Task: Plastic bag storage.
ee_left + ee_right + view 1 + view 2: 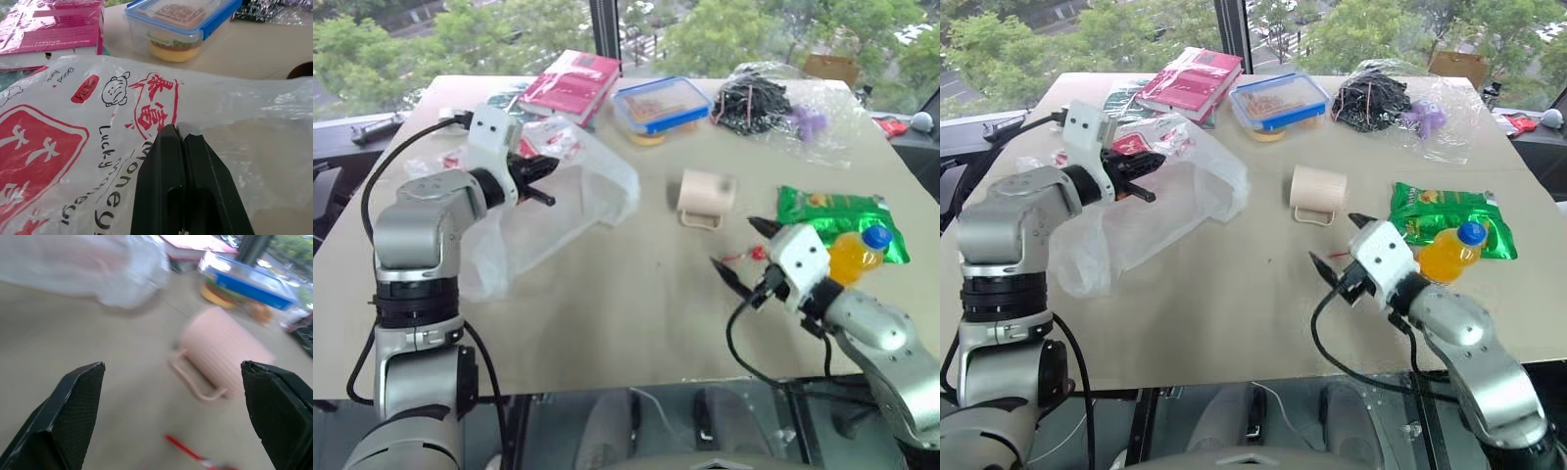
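While lying crumpled on the left part of the beige tabletop, the large, thin, translucent-white plastic bag with red printed marks is being pinched near its upper edge by the left gripper, black fingers pressed tight together on the film. Hanging partly lifted from that clamped spot, with the rest of the bag trailing down onto the table toward the near left. Hovering low over the table on the right, well apart from the bag, the right gripper, jaws spread wide and holding nothing. Lying on its side just beyond that gripper, a pale pink ribbed mug with its handle toward the robot. Resting near the right edge, a shiny green snack packet with an orange drink bottle on it. Sitting farther back, a pink book, a blue-lidded clear food box and a clear bag of black cables.
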`<state>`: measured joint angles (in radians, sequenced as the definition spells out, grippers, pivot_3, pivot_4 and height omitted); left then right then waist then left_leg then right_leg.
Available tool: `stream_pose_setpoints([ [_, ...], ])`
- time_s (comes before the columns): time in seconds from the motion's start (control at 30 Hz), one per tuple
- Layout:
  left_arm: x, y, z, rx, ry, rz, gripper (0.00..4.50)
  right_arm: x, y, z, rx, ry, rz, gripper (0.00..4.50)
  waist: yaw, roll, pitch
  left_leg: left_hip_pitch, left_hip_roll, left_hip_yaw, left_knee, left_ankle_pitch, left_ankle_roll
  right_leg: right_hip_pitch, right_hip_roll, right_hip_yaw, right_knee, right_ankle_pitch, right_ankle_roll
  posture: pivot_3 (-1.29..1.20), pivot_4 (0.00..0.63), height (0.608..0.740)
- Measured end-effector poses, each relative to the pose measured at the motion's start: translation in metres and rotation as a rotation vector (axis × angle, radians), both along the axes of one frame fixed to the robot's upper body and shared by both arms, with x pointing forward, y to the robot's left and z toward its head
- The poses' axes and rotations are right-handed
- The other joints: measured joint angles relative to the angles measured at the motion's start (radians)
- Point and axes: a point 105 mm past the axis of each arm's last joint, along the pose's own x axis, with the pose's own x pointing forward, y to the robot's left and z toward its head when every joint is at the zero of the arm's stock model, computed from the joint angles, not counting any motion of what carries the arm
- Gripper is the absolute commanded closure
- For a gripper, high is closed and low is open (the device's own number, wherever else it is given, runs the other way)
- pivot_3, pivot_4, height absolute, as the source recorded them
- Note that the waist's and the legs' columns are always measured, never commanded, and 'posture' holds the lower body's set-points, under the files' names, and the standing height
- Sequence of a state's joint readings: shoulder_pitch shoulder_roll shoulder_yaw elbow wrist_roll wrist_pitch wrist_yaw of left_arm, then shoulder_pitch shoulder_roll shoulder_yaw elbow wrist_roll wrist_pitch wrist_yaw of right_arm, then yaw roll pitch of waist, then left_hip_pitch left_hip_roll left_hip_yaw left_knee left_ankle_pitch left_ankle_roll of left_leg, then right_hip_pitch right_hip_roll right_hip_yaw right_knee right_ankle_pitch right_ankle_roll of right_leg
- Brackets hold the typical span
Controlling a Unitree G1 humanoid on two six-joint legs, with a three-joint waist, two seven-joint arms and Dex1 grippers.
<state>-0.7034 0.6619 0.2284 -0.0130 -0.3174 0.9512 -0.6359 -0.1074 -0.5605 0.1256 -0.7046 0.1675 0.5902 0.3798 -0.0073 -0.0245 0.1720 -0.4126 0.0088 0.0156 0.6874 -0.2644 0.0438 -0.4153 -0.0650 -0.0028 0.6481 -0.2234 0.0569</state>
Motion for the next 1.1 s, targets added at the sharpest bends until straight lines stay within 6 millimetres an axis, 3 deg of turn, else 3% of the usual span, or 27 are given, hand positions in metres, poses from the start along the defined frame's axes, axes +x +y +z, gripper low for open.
stream_pose_setpoints([
  [0.17, -0.005, -0.008, 0.014, -0.114, 0.024, -0.019, 4.47, 0.036, 0.010, -0.005, -0.045, 0.012, -0.053, 0.00, -0.004, 0.000, 0.000, 0.000, -0.001, -0.001, 0.000, 0.002, -0.003, 0.000, 0.000, 0.000, 0.001, 0.000, 0.000, 0.00, 0.150, 0.740],
  [0.33, -0.005, -0.006, 0.020, -0.135, 0.012, 0.003, 4.47, 0.053, 0.019, -0.015, -0.100, 0.064, -0.049, 0.00, -0.003, 0.000, 0.000, -0.001, -0.001, -0.001, 0.000, 0.002, -0.004, -0.001, 0.000, 0.000, 0.001, 0.000, 0.000, 0.00, 0.150, 0.740],
  [0.47, -0.006, -0.007, 0.023, -0.136, -0.004, 0.020, 4.47, 0.064, 0.021, -0.021, -0.025, 0.179, -0.102, 0.00, -0.003, 0.000, 0.000, -0.001, -0.001, -0.001, -0.001, 0.002, -0.004, -0.002, 0.000, 0.000, 0.001, 0.000, 0.000, 0.00, 0.150, 0.740],
  [0.53, -0.007, -0.010, 0.025, -0.135, -0.013, 0.013, 4.47, 0.063, 0.017, -0.020, -0.049, 0.194, -0.100, 0.00, 0.000, 0.000, 0.000, -0.002, -0.001, -0.002, -0.001, 0.002, -0.004, -0.002, -0.001, 0.000, 0.001, 0.000, 0.000, 0.00, 0.150, 0.740],
  [0.63, -0.009, -0.007, 0.025, -0.144, -0.015, 0.028, 4.47, 0.049, -0.003, -0.024, -0.190, 0.237, -0.045, 0.00, 0.003, 0.000, 0.001, -0.002, -0.002, -0.001, -0.001, 0.002, -0.004, -0.001, -0.003, 0.000, 0.000, 0.000, 0.000, 0.00, 0.150, 0.740],
  [0.83, -0.011, -0.008, 0.025, -0.157, -0.018, 0.026, 4.47, 0.023, -0.021, -0.027, -0.339, 0.354, 0.054, 0.00, -0.002, 0.001, 0.001, -0.001, -0.002, -0.002, -0.001, 0.000, 0.000, -0.002, -0.003, -0.001, 0.002, 0.000, 0.000, 0.00, 0.150, 0.740],
  [0.97, -0.011, -0.010, 0.025, -0.162, -0.021, 0.022, 4.47, 0.022, -0.038, -0.027, -0.372, 0.410, 0.028, 0.00, -0.002, 0.000, 0.001, -0.001, -0.002, -0.002, -0.001, 0.000, 0.000, -0.002, -0.003, 0.000, 0.002, 0.000, 0.000, 0.00, 0.150, 0.740],
  [1.1, -0.011, -0.009, 0.020, -0.159, -0.012, 0.026, 4.47, 0.031, -0.049, -0.042, -0.369, 0.473, -0.007, 0.00, -0.003, 0.000, 0.001, -0.001, -0.002, -0.001, -0.001, 0.000, 0.000, -0.002, -0.003, 0.000, 0.003, 0.000, 0.000, 0.00, 0.150, 0.740],
])
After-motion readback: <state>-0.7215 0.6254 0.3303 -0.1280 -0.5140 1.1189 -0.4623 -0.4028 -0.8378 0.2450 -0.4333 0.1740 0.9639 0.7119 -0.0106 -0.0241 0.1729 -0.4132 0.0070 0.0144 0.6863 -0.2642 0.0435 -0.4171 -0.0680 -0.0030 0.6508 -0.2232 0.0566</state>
